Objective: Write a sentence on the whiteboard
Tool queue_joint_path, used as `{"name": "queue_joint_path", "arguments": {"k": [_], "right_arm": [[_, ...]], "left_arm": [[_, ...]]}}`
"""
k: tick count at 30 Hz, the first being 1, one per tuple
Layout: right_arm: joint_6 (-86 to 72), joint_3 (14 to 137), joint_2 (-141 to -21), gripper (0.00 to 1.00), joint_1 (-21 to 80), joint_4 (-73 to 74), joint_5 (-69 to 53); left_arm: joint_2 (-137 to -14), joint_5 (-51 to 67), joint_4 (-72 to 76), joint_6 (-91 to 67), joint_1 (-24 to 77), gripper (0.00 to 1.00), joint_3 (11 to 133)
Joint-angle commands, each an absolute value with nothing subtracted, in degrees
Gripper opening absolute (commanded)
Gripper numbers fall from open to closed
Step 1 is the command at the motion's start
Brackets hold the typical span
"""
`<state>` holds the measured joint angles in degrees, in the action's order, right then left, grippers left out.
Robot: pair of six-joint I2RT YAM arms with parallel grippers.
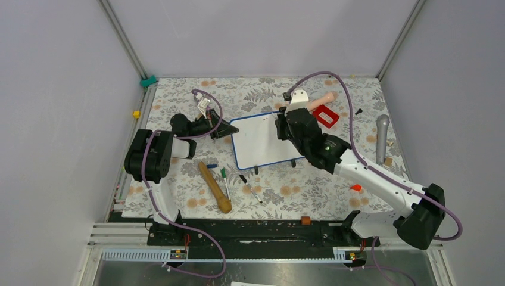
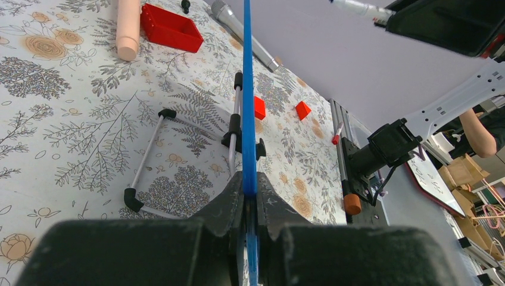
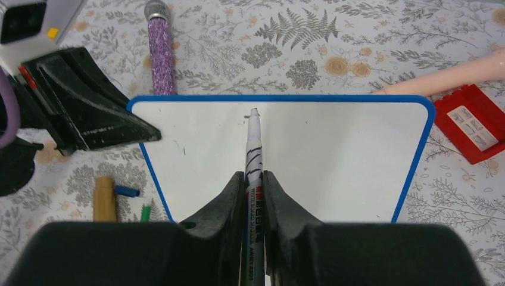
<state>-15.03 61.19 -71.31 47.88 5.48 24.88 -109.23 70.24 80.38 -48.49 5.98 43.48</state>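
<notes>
So whiteboard's (image 2: 248, 89) blue edge sits pinched in L hand (image 2: 249, 193).

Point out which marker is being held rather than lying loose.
The marker clamped in the right tool, its tip over the whiteboard. The other two, a green-capped marker and a black-capped marker, lie loose beside the wooden stick.

A robotics lab test cell: plain grey wall panels (image 1: 53, 119) set in bare aluminium profile posts (image 1: 122, 36) box in a table under a floral-print cloth (image 1: 274, 193). Two white-and-black robot arms (image 1: 381, 182) are bolted to a black base rail (image 1: 256, 235), trailing purple cables (image 1: 324, 73). Past the table edge, the left wrist view catches working clutter — brown cardboard boxes (image 2: 461, 173) and a person's bare forearm (image 2: 479, 134).
</notes>
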Motion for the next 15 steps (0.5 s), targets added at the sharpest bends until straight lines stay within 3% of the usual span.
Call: {"name": "queue_joint_path", "arguments": {"k": [1,7,15], "right_arm": [[-23.26,71.14,-73.76,0.00,48.33,17.50,30.50],[-26.42,71.33,-75.93,0.00,48.85,15.64,22.75],[-24.47,63.47,-76.00,0.00,50.86,6.17,24.79]], "left_arm": [[-107.65,73.35,84.37,-44.38,6.28,0.00,43.53],[-107.63,73.27,84.37,-44.32,6.49,0.00,43.51],[-107.89,72.89,84.37,-43.95,6.61,0.00,43.00]]}}
